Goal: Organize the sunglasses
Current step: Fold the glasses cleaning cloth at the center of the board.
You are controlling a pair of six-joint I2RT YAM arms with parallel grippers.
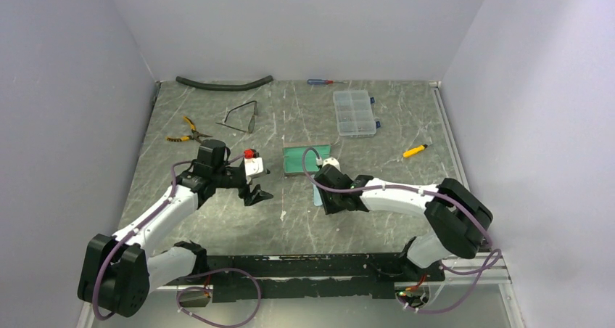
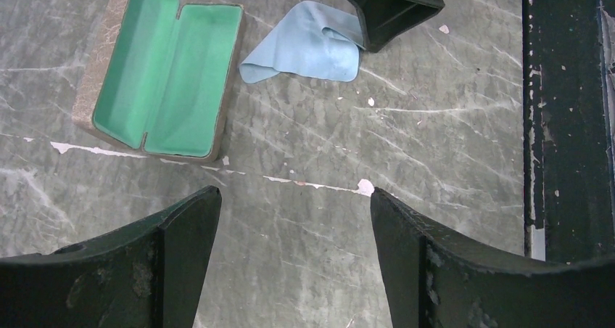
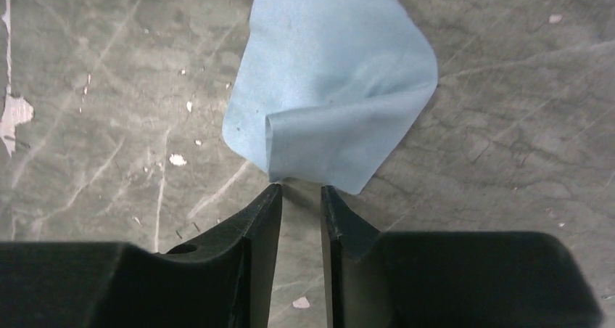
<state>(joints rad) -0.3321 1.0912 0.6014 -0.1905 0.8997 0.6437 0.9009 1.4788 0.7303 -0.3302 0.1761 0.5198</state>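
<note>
The sunglasses [image 1: 242, 117], thin, dark and wire-framed, lie unfolded at the far left-centre of the table, far from both grippers. The brown case [image 1: 299, 159] lies open with its teal lining up; it also shows in the left wrist view [image 2: 174, 74]. A light blue cloth [image 3: 333, 81] lies just in front of the case [image 2: 308, 48]. My right gripper [image 3: 299, 188] is low over the table with its jaws a narrow gap apart, tips at the cloth's near edge, nothing between them. My left gripper [image 2: 294, 194] is wide open and empty, left of the case [image 1: 257, 194].
Yellow-handled pliers [image 1: 187, 130] lie left of the sunglasses. A black hose [image 1: 223, 83] and a screwdriver [image 1: 319, 82] lie along the back wall. A clear compartment box [image 1: 354, 112] is at the back right, a yellow tool [image 1: 415, 151] to its right. A black rail [image 2: 566, 125] runs along the near edge.
</note>
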